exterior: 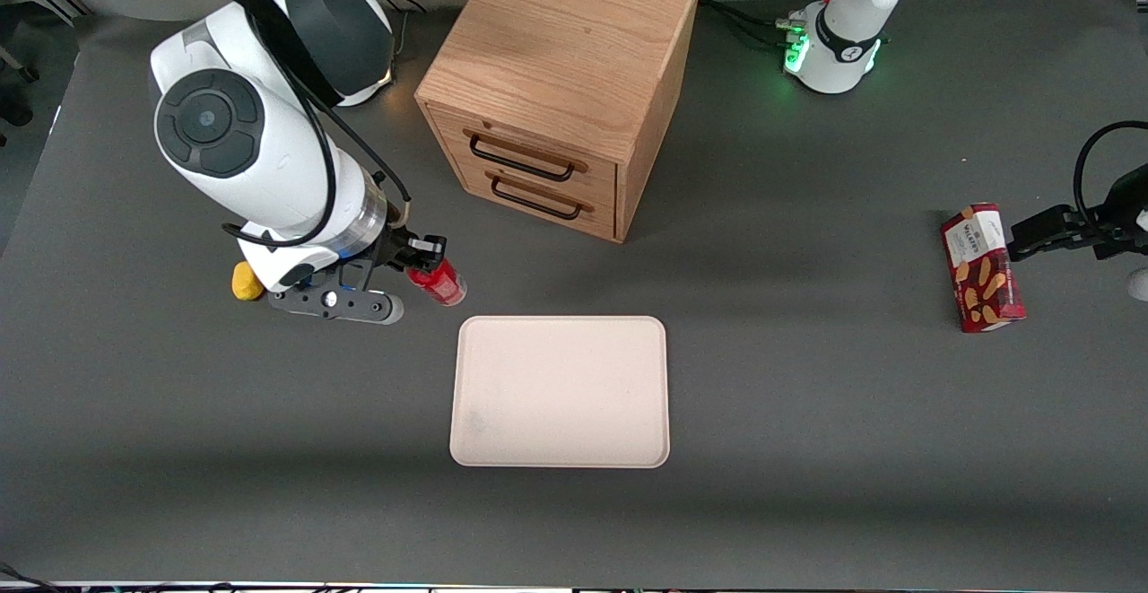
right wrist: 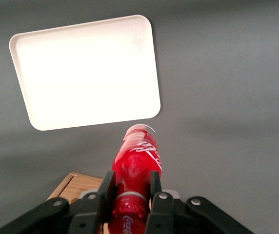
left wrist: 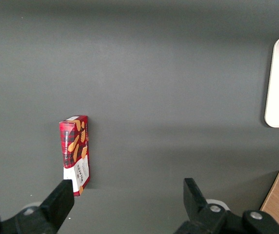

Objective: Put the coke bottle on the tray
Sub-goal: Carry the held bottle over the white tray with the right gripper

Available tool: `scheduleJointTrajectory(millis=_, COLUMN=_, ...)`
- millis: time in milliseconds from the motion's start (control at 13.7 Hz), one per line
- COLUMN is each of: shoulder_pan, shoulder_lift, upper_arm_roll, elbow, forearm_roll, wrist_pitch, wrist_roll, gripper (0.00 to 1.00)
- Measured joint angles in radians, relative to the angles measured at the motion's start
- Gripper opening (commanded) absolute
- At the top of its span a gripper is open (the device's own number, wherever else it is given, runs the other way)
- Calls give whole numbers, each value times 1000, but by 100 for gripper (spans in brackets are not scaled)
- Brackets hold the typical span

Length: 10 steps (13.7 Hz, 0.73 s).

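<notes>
A: Bottle (right wrist: 135,168) — where is it sitting?

B: It is being pinched near its neck between the gripper (right wrist: 131,187) fingers (right wrist: 154,181), tilted, its base sticking out past the fingertips. It is hanging above the table (exterior: 807,414), off the tray (exterior: 560,391).

A: And the tray?

B: It is lying flat just past the bottle's base, nearer the front camera. A yellow lump (exterior: 246,281) is lying beside the gripper.

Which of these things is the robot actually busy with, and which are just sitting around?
Part of the job:
coke bottle, clamped in the gripper, off the table
tray, bare, nearer the front camera than the bottle

Just lying about:
wooden drawer cabinet
red biscuit box
small yellow object
</notes>
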Motion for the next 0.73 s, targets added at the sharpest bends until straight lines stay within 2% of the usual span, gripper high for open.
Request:
scheduleJointTrajectory(millis=220, shoulder_pan=0, shoulder_lift=37, upper_arm_roll=-4, elbow=-1, forearm_roll=-30, wrist_pitch=58, wrist_roll=0, gripper=0)
scheduleJointTrajectory(millis=732, shoulder_pan=0, shoulder_lift=156, upper_arm_roll=-6, elbow=-2, forearm_roll=-51, wrist_pitch=200, wrist_roll=0, gripper=0)
